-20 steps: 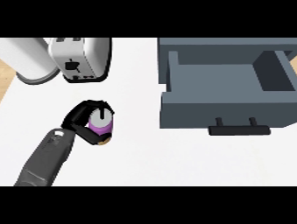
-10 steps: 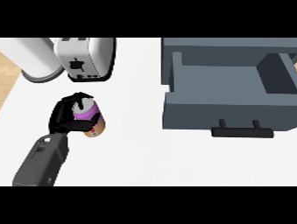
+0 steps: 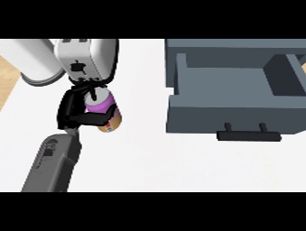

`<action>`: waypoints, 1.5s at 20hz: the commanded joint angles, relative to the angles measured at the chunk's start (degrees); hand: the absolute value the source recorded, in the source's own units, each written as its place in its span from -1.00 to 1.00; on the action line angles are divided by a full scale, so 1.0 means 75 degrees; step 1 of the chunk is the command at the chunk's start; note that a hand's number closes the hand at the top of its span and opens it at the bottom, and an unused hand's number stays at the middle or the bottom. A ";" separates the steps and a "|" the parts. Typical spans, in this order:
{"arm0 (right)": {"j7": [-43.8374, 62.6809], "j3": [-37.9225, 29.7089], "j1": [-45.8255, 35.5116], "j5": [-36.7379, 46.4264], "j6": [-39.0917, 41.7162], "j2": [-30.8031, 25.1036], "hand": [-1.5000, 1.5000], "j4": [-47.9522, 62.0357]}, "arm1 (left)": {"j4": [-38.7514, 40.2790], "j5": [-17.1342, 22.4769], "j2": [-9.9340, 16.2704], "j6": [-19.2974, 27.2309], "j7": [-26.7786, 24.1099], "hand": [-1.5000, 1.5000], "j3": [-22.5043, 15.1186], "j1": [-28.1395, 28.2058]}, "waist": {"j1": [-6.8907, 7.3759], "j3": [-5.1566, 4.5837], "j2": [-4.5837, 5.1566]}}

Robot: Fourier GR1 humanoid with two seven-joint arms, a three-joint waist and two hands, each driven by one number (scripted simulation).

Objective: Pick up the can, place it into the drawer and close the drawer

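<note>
No words or numbers are showing anywhere.

The can [image 3: 106, 109], lying in the curled fingers of the left hand [image 3: 75, 108] near the counter's [image 3: 182, 167] left edge, is showing purple and tan bands with no lettering that can be made out. The toaster [image 3: 82, 61] at the back edge is carrying small dark marks, none forming a readable sign.

The left hand [image 3: 77, 107] is at the end of a grey forearm [image 3: 54, 161] that rises from the lower edge, slanting slightly right. Its black fingers [image 3: 88, 118] and thumb curl round the can [image 3: 104, 109], which sticks out to the right of the fingers. The right hand does not show.
</note>
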 commanded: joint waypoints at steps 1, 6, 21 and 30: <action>0.0383 0.0141 -0.0493 0.0110 -0.0314 0.0063 -1.00 -0.0118 | -0.1237 -0.0252 -0.0192 0.0447 0.0944 1.00 -0.0503 -0.0228 | -0.0051 -0.0008 0.0037; -0.0051 0.0168 -0.0134 0.0232 -0.0051 0.0060 -1.00 0.0094 | -0.2578 -0.0044 -0.0236 0.1284 0.2564 1.00 -0.1578 -0.0406 | -0.0094 -0.0008 0.0040; -0.0107 -0.0248 -0.0110 -0.0126 0.0130 -0.0036 -1.00 0.0108 | -0.0981 0.0095 -0.0240 0.3461 0.4348 1.00 -0.2657 -0.4576 | -0.0285 -0.0007 0.0071; 0.0098 -0.0073 -0.0278 -0.0007 0.0142 0.0008 -1.00 -0.0024 | 0.1127 0.0696 -0.0240 0.3603 0.4029 1.00 -0.2559 -0.6229 | -0.0321 -0.0007 0.0102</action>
